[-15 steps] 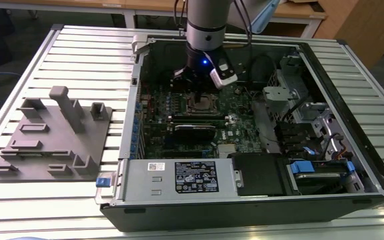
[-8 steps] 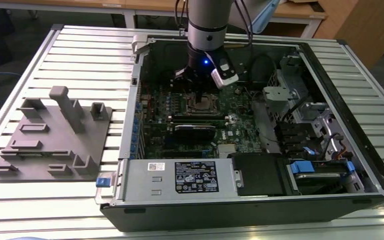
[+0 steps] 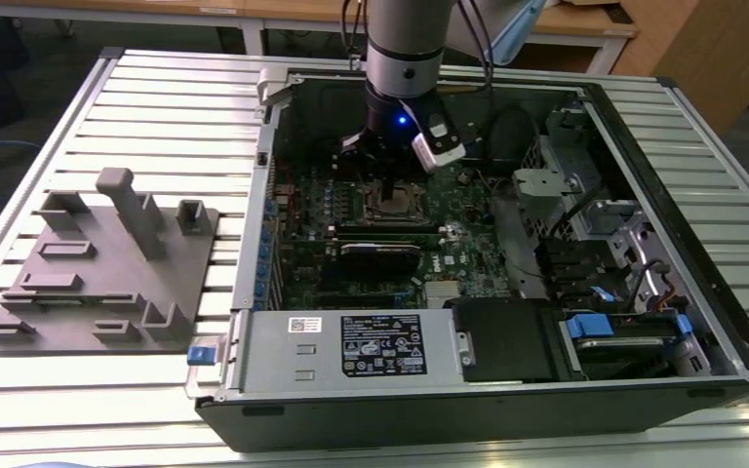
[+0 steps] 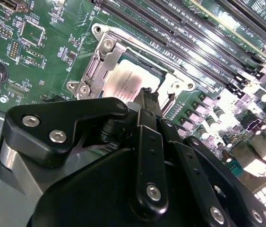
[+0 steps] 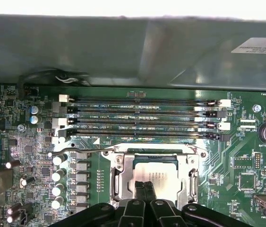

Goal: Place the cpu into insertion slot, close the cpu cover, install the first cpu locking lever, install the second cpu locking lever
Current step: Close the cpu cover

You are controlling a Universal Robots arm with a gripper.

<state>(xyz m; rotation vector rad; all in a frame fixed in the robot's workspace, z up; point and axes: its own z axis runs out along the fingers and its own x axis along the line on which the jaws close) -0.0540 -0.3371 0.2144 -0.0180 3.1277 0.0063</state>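
The open computer case (image 3: 505,292) lies on its side on the slatted tabletop (image 3: 153,88), so the motherboard (image 5: 246,156) faces upward and the arm reaches the insertion slot (image 3: 401,210) from above. We find the cpu (image 5: 160,176) seated flat in that slot, just beside the memory slots (image 5: 142,113). The cpu cover (image 4: 99,61) lies down around it, its window leaving the metal top exposed. The pincer (image 5: 145,185) stands over the cpu, fingers set tight together with nothing between them. We judge the tips to touch the chip's top or hover just above it.
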